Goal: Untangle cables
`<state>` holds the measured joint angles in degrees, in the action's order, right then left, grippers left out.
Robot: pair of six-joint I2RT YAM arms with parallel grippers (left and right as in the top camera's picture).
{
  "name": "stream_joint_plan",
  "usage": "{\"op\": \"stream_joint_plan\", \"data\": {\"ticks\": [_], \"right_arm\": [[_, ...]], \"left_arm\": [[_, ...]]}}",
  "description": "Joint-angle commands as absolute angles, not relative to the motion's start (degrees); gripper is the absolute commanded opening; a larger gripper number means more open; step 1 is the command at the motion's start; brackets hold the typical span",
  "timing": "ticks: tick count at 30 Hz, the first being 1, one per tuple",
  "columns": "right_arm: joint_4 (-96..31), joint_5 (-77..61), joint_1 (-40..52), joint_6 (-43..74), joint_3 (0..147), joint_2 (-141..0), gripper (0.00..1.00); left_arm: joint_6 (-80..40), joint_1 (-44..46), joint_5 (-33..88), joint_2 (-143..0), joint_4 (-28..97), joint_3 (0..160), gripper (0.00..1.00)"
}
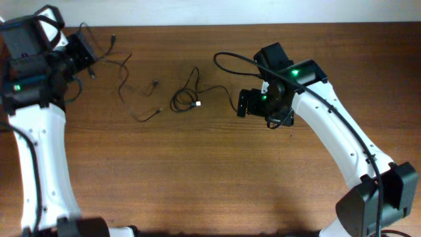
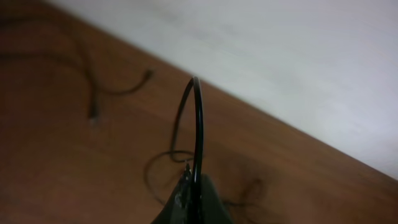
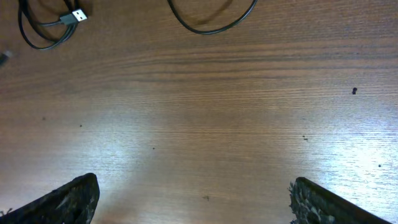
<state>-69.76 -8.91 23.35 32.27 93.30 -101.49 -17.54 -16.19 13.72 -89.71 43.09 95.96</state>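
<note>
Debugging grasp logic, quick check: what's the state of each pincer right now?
Left pincer: closed, pinching a thin black cable.
Right pincer: open wide, holding nothing.

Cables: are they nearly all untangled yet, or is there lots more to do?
Partly done. The cables lie spread out as separate strands, not one knot. In hand: the left gripper is shut on one cable, which arches up from it. Left to do: the middle cable by the USB plug is curled in loops, and the right gripper hovers open and empty nearby.
</note>
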Motion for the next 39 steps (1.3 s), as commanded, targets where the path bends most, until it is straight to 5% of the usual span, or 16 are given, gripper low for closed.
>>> {"op": "stream_joint_plan", "data": {"ticks": [1,12,21,23,24,25,34,39], "right_arm": [[-70.0,-8.1,23.6,31.7,92.8,-101.6,0.98],[-69.6,-8.1,23.6,31.7,92.8,-101.6,0.98],[-69.5,-8.1,23.6,32.0,92.8,-101.6,0.98],[-69.6,-8.1,23.6,32.0,92.8,-101.6,0.98],[-69.6,-8.2,23.6,32.0,92.8,-101.6,0.98],[-69.6,-8.2,23.6,32.0,92.8,-101.6,0.98],[-69.5,-8.2,23.6,32.0,92.8,-101.6,0.98],[-69.6,-8.2,23.6,32.0,92.8,-101.6,0.98]], "left_arm": [[-16.4,-22.0,14.2,-99.5,41.8,96.2,0.00],[-1.2,-38.2,13.2,-117.3,28.3,96.2,0.00],[8.7,-41.7,2.9,-121.2,14.1,96.2,0.08],[10.0,-42.0,1.6,-123.0,13.8,96.2,0.25],[10.0,-42.2,1.1,-123.8,13.7,96.2,0.48],[10.0,-42.8,0.6,-124.9,13.7,96.2,0.95],[9.9,-46.8,0.4,-125.6,17.8,96.3,0.99],[6.6,-43.4,22.7,-123.8,14.8,96.6,0.99]]}}
